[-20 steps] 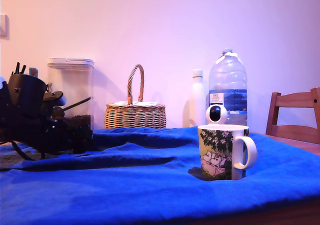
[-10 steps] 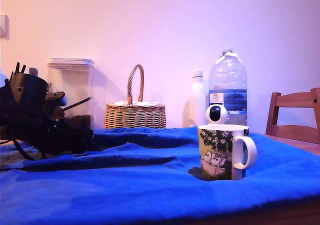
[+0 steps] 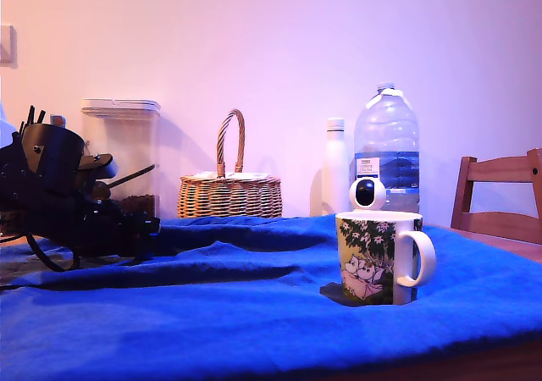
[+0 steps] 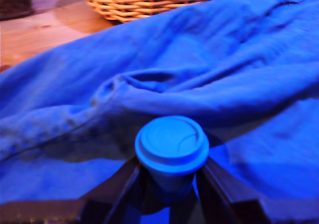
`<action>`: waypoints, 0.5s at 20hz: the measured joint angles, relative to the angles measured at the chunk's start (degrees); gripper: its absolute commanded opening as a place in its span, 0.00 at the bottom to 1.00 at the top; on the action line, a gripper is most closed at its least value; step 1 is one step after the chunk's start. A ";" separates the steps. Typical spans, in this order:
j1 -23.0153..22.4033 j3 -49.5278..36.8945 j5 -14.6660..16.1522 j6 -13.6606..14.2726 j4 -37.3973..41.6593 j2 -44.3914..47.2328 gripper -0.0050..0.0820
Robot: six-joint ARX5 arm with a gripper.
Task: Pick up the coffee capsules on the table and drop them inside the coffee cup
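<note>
**Gripping of the bright blue capsule at the far side of the table**

Covering almost the whole lower half of the exterior view, the table [image 3: 508, 360] is seen draped in a wrinkled bright blue cloth [image 3: 254, 313], with bare wood shown at the near edge and at the far right and left. Behind it, a large clear water bottle [image 3: 386, 148], a transparent storage container [image 3: 120, 157] with a white lid, a wicker basket [image 3: 229, 190] with a tall loop handle and a slim white bottle [image 3: 335, 165] are placed along the wall. A wooden chair [image 3: 500, 199] is seen at the exterior view's right. The black arm [image 3: 59, 195] is lying low over the cloth at the exterior view's left, well apart from the coffee cup [image 3: 377, 258], which is standing upright on the cloth towards the exterior view's right, its handle turned to that side. A small round white camera [image 3: 367, 193] is seen just behind the cup.

In the wrist view the gripper [image 4: 169, 184] is closed around a bright blue coffee capsule [image 4: 172, 147]; the two dark fingers [image 4: 122, 186] are pressed against its tapered body below the rim, and its flat round top is turned to the camera. Whether the capsule is lifted from the cloth cannot be told. The basket is seen beyond it
</note>
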 measured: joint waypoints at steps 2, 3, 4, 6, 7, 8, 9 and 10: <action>-0.02 0.00 1.75 1.07 -0.24 0.00 0.24; 0.00 0.00 2.67 1.36 -0.39 0.00 0.24; 0.00 0.00 3.41 1.36 -0.52 0.00 0.24; 0.00 0.07 4.92 1.40 -1.11 0.00 0.24; 0.11 0.24 5.90 1.92 -1.73 -0.02 0.24; 0.15 0.42 6.73 2.80 -2.25 -0.09 0.24; 0.22 0.42 7.43 2.91 -2.75 -0.24 0.24; 0.22 0.42 7.89 3.28 -3.52 -0.66 0.24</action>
